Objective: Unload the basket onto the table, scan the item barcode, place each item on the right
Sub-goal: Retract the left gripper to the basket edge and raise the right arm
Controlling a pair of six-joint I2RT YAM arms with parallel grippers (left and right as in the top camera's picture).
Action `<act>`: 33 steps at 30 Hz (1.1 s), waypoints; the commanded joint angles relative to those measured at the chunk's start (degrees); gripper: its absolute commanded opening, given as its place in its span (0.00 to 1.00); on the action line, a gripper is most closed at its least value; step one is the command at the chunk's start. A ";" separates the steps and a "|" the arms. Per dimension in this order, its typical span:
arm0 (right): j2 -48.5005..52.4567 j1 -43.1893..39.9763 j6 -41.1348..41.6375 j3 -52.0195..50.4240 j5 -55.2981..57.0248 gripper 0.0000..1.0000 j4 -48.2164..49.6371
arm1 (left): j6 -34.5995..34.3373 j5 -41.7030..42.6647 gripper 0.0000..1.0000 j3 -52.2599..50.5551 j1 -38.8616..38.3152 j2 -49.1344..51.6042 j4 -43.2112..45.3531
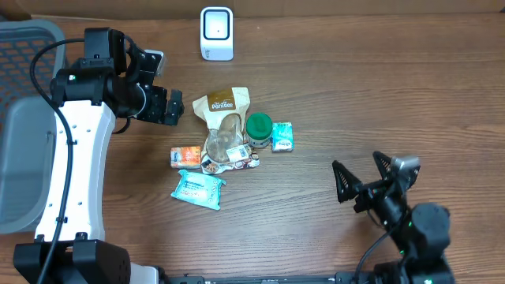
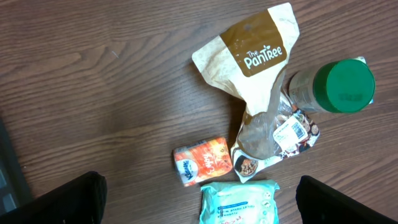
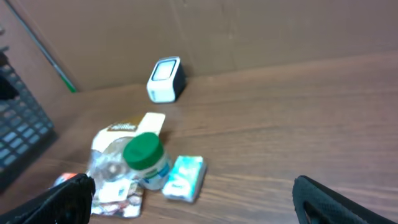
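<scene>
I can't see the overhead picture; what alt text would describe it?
A Pantree pouch, green-lidded jar and tissue packs lie piled at centre. The left gripper and right gripper hover open on either side; a white scanner stands at the far edge.

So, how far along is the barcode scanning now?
Done: nothing visible; pouch, jar and small packs lie together, away from the scanner. In hand: nothing; left gripper hovers beside the pouch, right gripper sits apart, both open and empty. Left: grasp one item, show its barcode to the scanner.
</scene>
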 commanded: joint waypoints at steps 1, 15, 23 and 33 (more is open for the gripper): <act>9.16 -0.44 0.11 10.19 -2.14 1.00 -5.31 | 0.04 0.68 1.00 1.03 0.09 0.55 0.22; 53.83 -0.44 -1.88 52.96 -3.54 1.00 -39.67 | 0.04 0.68 1.00 1.03 0.09 0.55 0.22; 65.31 -0.44 -1.73 54.27 -15.78 1.00 -32.28 | 0.04 0.68 1.00 1.03 0.09 0.55 0.22; 71.34 -0.44 -1.73 53.24 -10.21 0.78 -34.91 | 0.04 0.68 0.99 1.03 0.09 0.55 0.22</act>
